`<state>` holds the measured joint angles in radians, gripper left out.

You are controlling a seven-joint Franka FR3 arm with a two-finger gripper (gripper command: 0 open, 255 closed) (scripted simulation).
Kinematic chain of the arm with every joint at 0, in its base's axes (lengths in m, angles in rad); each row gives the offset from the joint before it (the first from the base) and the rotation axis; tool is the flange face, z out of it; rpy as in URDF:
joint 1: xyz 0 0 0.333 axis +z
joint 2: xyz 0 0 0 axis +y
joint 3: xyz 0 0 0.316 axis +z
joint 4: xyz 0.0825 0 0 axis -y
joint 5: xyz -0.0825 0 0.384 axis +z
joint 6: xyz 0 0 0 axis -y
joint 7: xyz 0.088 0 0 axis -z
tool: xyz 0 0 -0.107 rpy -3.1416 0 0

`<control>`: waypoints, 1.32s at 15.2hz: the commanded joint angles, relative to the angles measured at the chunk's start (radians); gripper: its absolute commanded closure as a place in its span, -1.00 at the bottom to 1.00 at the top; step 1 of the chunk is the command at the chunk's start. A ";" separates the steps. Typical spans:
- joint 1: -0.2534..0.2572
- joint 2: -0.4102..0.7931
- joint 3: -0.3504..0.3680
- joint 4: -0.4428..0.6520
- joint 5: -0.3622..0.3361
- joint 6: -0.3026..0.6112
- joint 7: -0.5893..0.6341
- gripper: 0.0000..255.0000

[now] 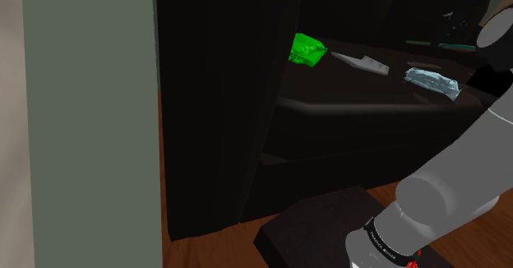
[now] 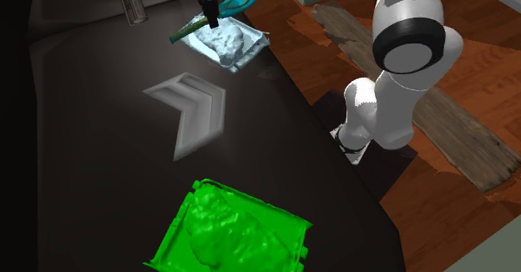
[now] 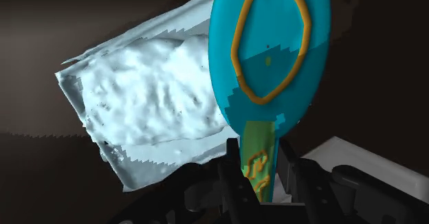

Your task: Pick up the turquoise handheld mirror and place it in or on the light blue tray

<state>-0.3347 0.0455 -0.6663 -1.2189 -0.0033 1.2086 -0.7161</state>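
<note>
In the second exterior view, the black tool (image 2: pixel 212 18) hangs over the far end of the dark surface (image 2: pixel 100 162), pinching the turquoise handheld mirror (image 2: pixel 237 2) by its handle. The mirror is clear of the surface. Its long axis slants, with the round head toward 2 o'clock and the handle end toward 8 o'clock. The light blue tray (image 2: pixel 249 55) lies just at 5 o'clock of the tool, with the handle crossing its far edge as seen from here. A grey chevron piece (image 2: pixel 196 112) sits at 6 o'clock of the tray, and a bright green tray (image 2: pixel 234 233) lies further along the same line, well apart.

In the wrist view, the two fingers (image 3: pixel 230 171) clasp the green-and-orange patterned handle. The orange-ringed head stands out ahead of the fingertips. It overlaps only one edge of the light blue tray, and most of the tray's lumpy pale inside lies off to one side of the mirror. The coming move probably calls for a short sideways shift toward the tray's middle before lowering.

In the shoulder view, the light blue tray rests at 3 o'clock on the dim surface, with the chevron piece and the green tray at its 10 o'clock. The white arm (image 1: pixel 460 196) rises at 5 o'clock.
</note>
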 commanded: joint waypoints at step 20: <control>-0.070 -0.008 -0.058 -0.212 -0.009 0.210 -0.131 1.00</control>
<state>-0.4081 0.0468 -0.7264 -1.4109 -0.0062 1.4045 -0.8522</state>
